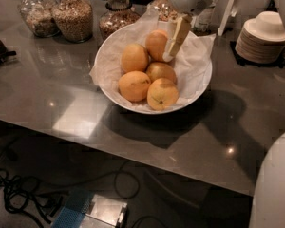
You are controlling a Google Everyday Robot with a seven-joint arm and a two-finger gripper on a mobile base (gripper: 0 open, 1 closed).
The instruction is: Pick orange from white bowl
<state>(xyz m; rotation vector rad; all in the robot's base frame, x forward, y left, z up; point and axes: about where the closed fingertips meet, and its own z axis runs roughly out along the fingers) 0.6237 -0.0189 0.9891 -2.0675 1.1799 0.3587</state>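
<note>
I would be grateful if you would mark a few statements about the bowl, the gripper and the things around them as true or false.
1. The white bowl holds several oranges. True.
2. The gripper hangs over the glass jars. False: it is over the white bowl, close to the oranges.
3. The bowl is lined with crinkled white paper. True.
4. The stack of saucers stands in front of the bowl. False: it stands behind it, at the picture's right.
5. The oranges lie on the bare table. False: they lie in the bowl.

- A glossy grey table filled the view.
- Three clear glass jars of grains stood at its far left.
- A stack of round white saucers sat right of the hand.
- Black cables lay on the floor.
</note>
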